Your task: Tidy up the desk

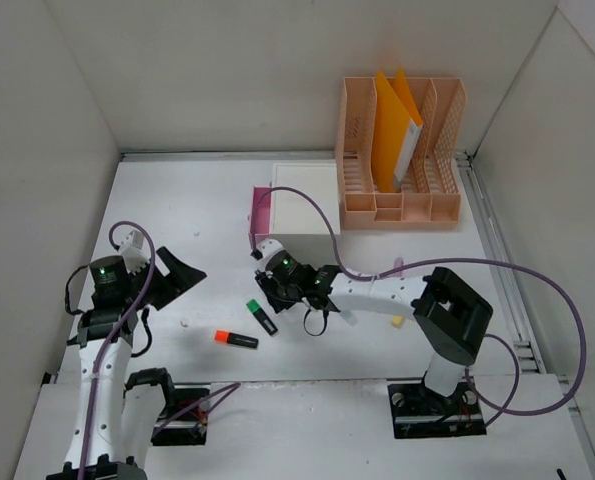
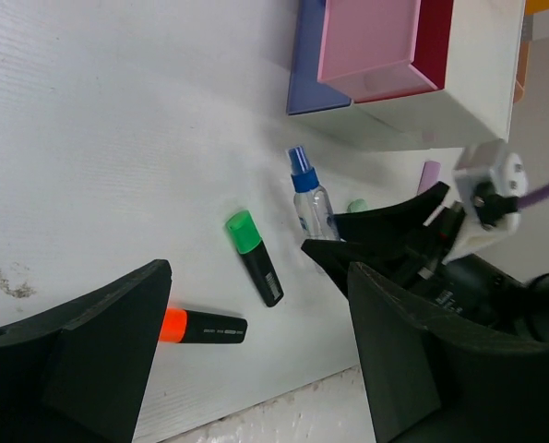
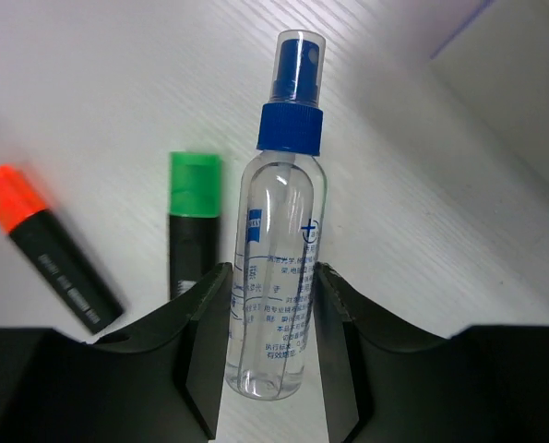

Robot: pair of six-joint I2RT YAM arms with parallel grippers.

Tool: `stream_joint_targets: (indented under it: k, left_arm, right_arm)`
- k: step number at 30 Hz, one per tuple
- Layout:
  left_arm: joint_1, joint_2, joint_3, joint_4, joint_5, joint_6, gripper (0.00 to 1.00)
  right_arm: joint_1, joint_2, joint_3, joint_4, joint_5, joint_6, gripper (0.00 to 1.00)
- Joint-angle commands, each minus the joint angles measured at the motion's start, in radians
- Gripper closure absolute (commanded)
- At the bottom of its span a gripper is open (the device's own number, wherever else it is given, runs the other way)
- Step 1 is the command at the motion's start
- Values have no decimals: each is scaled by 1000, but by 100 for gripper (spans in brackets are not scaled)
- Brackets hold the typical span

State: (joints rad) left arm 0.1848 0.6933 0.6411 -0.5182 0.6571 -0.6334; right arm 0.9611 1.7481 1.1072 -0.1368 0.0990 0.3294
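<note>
White desk spreads beneath both arms, where the right gripper, jaws close against either side of a spray bottle though whether it grips I cannot tell, should squeeze mid-body, clear of the green highlighter at nine o'clock; the left gripper gapes empty.

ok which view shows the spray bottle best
Right wrist: the spray bottle fills the frame inside the right gripper, blue cap and label clear. Left wrist shows it small, partly behind that gripper. Top view hides it.
</note>
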Motion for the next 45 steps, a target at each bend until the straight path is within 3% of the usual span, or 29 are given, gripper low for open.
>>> stream_joint_targets:
  k: [1, 8, 18, 26, 40, 44, 45]
  left_arm:
    - [-2, 0, 14, 60, 18, -5, 27]
    - [-2, 8, 17, 72, 7, -12, 27]
    - [-2, -3, -15, 118, 10, -40, 25]
    - [-2, -26, -29, 121, 1, -52, 25]
    - [-2, -66, -55, 118, -10, -71, 25]
    - [-2, -71, -60, 118, -11, -74, 24]
    - [-2, -69, -61, 118, -13, -72, 24]
  right_arm:
    - [-1, -137, 17, 51, -126, -105, 100]
    - [-5, -251, 63, 52, -323, -248, 100]
    - [-113, -79, 481, 55, -43, -103, 100]
    - [-168, 28, 592, 54, 102, -12, 100]
    - [-216, 136, 611, 46, 142, 128, 100]
    - [-217, 139, 603, 39, 123, 135, 82]
    - [-220, 136, 599, 37, 117, 132, 72]
